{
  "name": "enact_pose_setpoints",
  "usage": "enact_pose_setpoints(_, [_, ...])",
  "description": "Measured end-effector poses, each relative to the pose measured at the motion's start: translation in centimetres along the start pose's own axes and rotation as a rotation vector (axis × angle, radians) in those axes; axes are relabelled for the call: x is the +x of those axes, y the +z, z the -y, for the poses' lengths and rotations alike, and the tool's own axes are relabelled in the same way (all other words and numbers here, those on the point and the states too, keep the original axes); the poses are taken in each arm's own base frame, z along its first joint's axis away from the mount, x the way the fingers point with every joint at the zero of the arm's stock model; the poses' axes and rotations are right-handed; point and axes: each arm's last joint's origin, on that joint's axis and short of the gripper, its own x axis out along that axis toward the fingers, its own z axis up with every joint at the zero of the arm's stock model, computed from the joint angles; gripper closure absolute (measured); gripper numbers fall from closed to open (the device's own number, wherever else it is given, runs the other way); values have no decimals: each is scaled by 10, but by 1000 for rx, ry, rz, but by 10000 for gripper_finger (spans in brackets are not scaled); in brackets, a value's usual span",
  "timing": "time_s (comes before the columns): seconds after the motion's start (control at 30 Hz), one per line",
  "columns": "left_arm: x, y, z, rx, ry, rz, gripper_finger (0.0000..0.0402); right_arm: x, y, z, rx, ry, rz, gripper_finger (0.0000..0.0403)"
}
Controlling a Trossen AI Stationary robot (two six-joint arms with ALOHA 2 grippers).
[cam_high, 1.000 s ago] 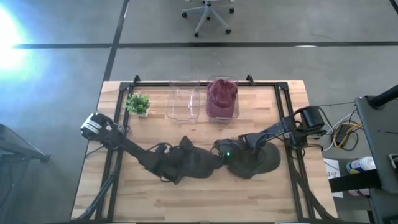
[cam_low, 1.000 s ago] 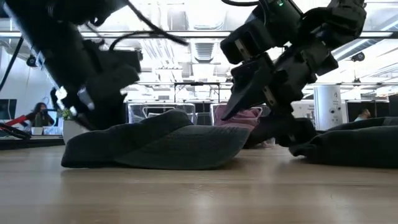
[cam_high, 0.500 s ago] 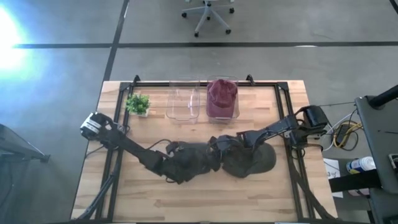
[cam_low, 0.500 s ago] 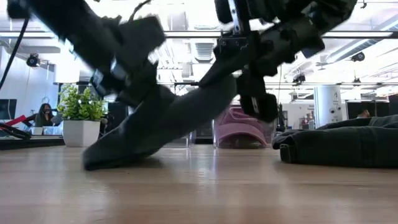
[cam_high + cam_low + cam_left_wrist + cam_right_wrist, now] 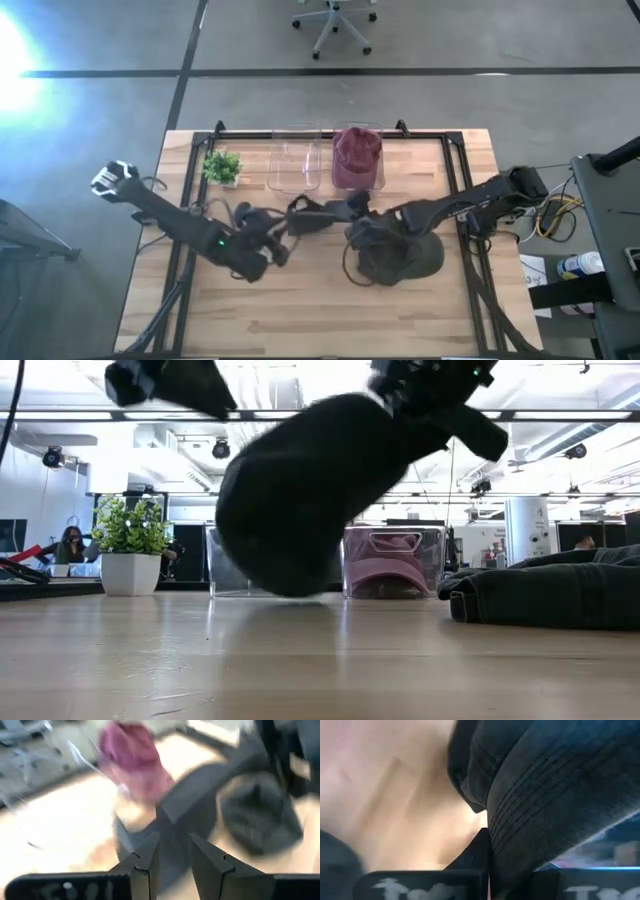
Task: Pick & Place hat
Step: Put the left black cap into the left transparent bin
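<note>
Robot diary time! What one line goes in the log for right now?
right gripper: shut on dark hat, lifted | left gripper: open, empty | second dark hat: on table | maroon hat: in bin

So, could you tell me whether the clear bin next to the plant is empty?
Empty: the left clear bin shows only bare table through it, while its neighbour holds the maroon hat.

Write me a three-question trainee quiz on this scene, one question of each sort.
1. True or false: the lifted dark hat touches the table.
2. Which grips it? A) left end effector B) right end effector
3. Fill in: the maroon hat lies in a clear ___.
Key: 1 false; 2 B; 3 bin.
</note>
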Motion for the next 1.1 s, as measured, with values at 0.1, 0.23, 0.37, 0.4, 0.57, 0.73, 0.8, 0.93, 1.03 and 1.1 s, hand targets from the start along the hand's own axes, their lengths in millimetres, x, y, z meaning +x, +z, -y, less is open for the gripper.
enact_pose_setpoints(0.1, [-9, 14, -10, -41, 25, 85, 306, -1, 4, -3, -116, -34, 13, 389])
enact_pose_setpoints(0.23, [-8, 18, -18, -54, 33, 53, 306, -2, 3, -21, -151, 3, 21, 389])
enact_pose_setpoints(0.37, [4, 2, -23, -129, 31, -112, 306, -1, -4, -47, -240, 52, 14, 389])
enact_pose_setpoints(0.4, [8, -6, -24, -166, 29, -159, 306, -1, -7, -54, -257, 61, 10, 389])
enact_pose_setpoints(0.57, [31, -49, -20, -388, -110, -303, 306, 3, -20, -90, -360, 140, 18, 389])
enact_pose_setpoints(0.73, [55, -83, -9, -578, -349, -355, 306, 13, -30, -109, -443, 153, -20, 390])
enact_pose_setpoints(0.8, [63, -93, -7, -594, -354, -372, 306, 16, -30, -110, -444, 133, -26, 390])
enact_pose_setpoints(0.93, [79, -114, -3, -521, -279, -436, 306, 17, -23, -108, -451, 85, 16, 390])
enact_pose_setpoints(1.03, [93, -118, 2, -500, -253, -432, 306, 15, -16, -105, -487, 74, 53, 390])
enact_pose_setpoints(1.1, [100, -117, 5, -480, -248, -423, 306, 13, -12, -102, -504, 60, 66, 390])
